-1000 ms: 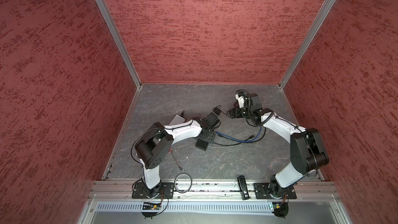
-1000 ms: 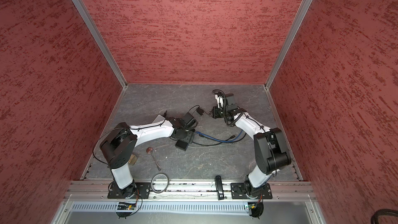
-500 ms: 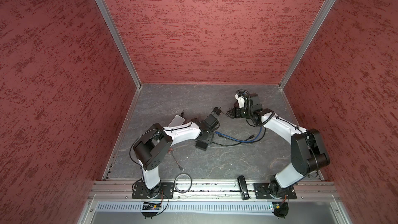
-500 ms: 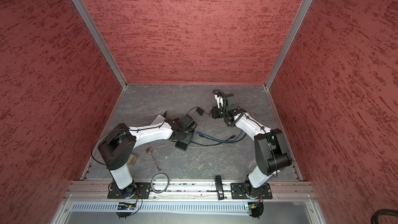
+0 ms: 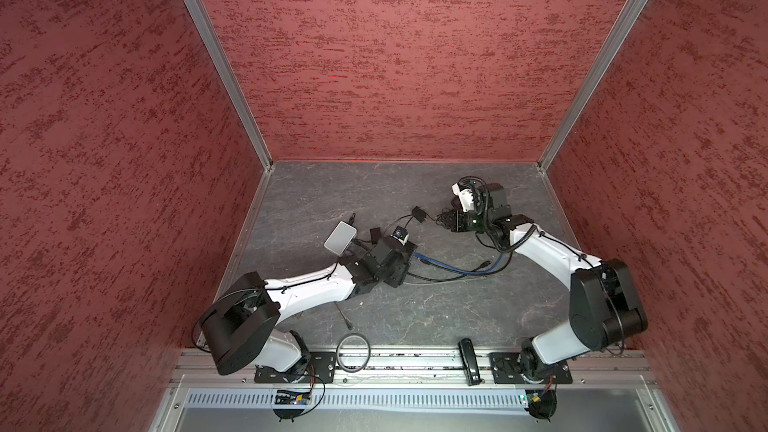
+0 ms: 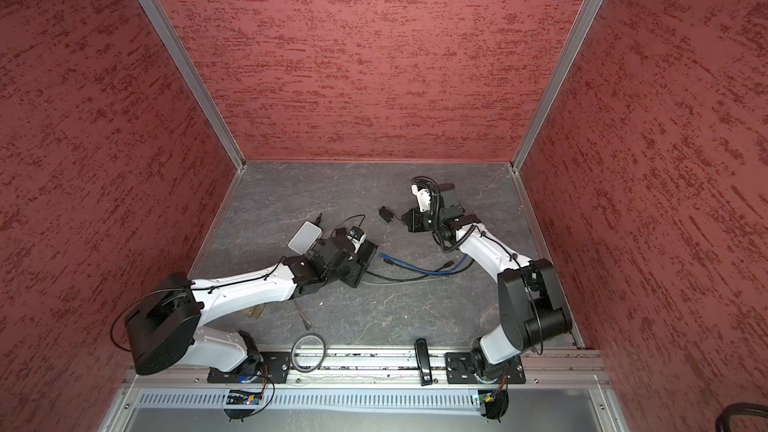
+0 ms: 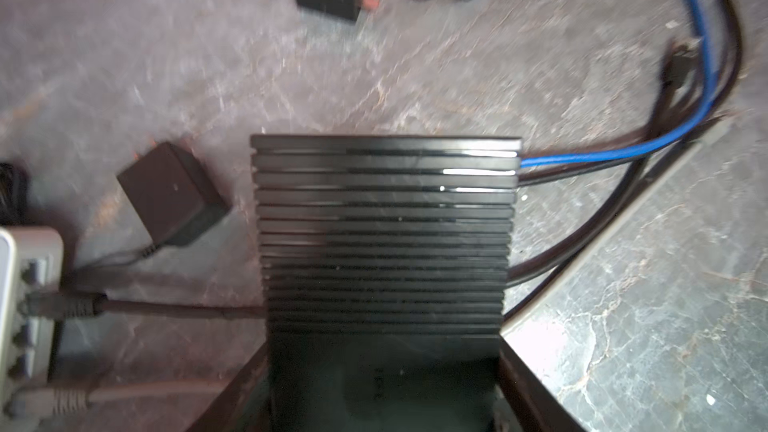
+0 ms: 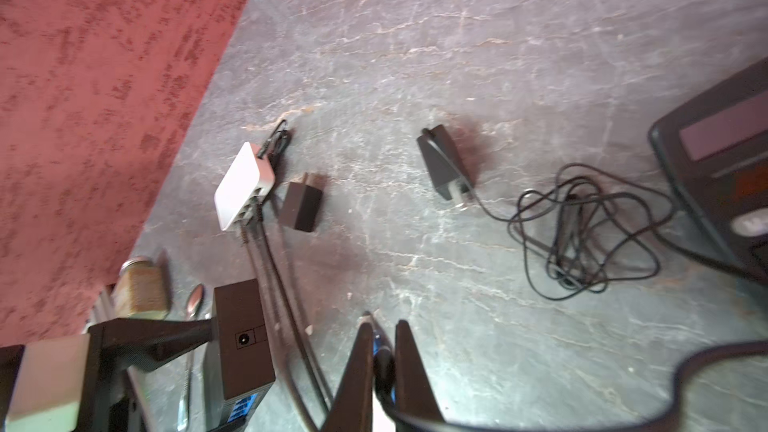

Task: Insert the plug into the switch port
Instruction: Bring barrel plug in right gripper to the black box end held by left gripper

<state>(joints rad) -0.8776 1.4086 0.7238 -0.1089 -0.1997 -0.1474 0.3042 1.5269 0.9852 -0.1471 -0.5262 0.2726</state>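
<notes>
Plug point(image 5: 419, 257) on the blue cable point(image 5: 457, 268) is seen just beside the black switch point(image 7: 384, 234), which is clamped in the left gripper point(image 7: 383, 347). The right gripper point(image 8: 383, 324), well apart, is pinched shut; whether anything is gripped cannot be told.

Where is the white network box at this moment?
In both top views the white network box lies on the grey floor, left of centre; a black adapter lies beside it.
</notes>
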